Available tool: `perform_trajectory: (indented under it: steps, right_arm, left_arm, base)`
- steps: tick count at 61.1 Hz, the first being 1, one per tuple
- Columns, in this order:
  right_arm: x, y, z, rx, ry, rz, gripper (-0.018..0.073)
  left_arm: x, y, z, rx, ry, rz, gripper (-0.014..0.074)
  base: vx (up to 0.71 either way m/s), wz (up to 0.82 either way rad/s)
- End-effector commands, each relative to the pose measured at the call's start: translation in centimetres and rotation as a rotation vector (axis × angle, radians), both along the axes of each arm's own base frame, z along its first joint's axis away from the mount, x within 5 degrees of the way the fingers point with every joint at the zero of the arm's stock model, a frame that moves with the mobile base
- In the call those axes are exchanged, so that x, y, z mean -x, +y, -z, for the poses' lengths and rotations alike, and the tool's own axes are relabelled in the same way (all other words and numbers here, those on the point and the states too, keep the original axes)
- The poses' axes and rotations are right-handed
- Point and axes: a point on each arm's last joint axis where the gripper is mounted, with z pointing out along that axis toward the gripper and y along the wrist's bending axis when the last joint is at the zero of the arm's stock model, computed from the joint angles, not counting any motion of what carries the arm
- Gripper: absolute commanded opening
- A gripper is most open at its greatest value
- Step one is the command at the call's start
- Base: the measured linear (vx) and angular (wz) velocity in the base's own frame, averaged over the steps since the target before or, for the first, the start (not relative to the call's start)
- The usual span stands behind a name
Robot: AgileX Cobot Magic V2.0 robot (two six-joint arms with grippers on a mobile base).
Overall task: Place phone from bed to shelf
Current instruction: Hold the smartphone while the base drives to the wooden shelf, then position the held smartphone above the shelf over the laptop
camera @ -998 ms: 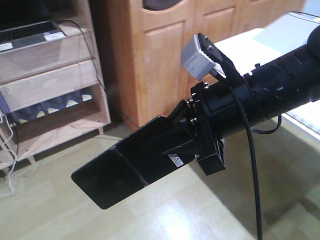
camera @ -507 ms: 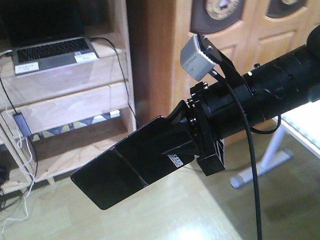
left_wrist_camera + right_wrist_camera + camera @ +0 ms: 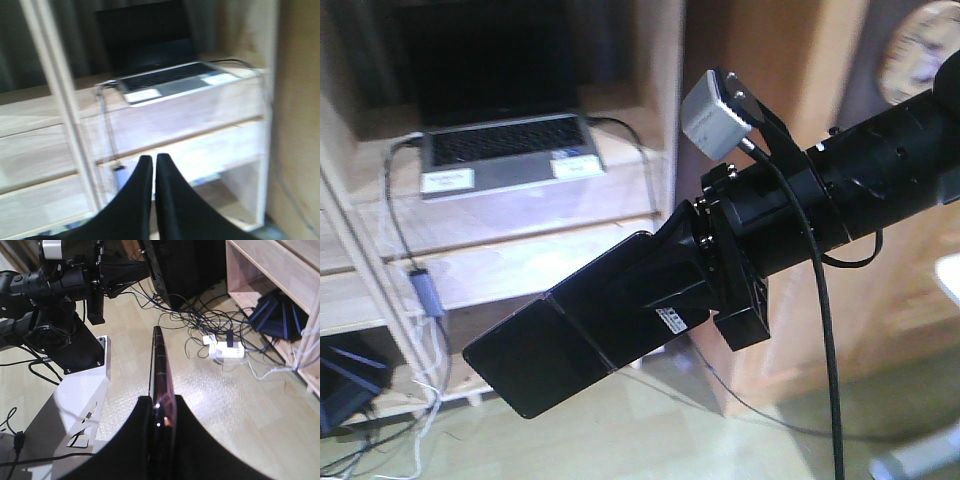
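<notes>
Holding the phone [image 3: 535, 360] clamped in our right gripper [image 3: 159, 402], in the air short of the shelf's [image 3: 550, 265] front edge, we are judging pickup done and placement remaining, while our left gripper [image 3: 152, 167] is hanging closed and empty.

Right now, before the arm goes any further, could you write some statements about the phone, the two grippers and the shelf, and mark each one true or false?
1. The right gripper holds the phone. True.
2. The left gripper is wide open. False: its fingers are closed together with nothing between them.
3. An open laptop sits on the shelf. True.
4. The phone lies on the shelf. False: it is held in the air and does not touch the shelf.
5. The floor has no cables on it. False: tangled cables lie there.
</notes>
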Motion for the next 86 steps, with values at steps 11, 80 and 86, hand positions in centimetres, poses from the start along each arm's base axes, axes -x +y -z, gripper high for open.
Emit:
perform_trajectory:
  steps: [11,80,86]
  right_arm:
    - [1.37,-0.10,-2.28,-0.089,0.003,-0.043,-0.0002]
    - [1.37,-0.10,-2.28,-0.089,0.003,-0.043,-0.0002]
    - [1.37,-0.10,-2.28,-0.089,0.003,-0.043,-0.0002]
  left_arm:
    - [0.08,-0.01,-1.46,0.018,-0.098,0.001,0.0001]
    - [0.08,-0.01,-1.46,0.018,-0.098,0.001,0.0001]
    - [0.08,-0.01,-1.46,0.018,-0.098,0.001,0.0001]
  base:
    - [0.34,0.46]
    - [0.27,0.14]
    - [0.16,0.01]
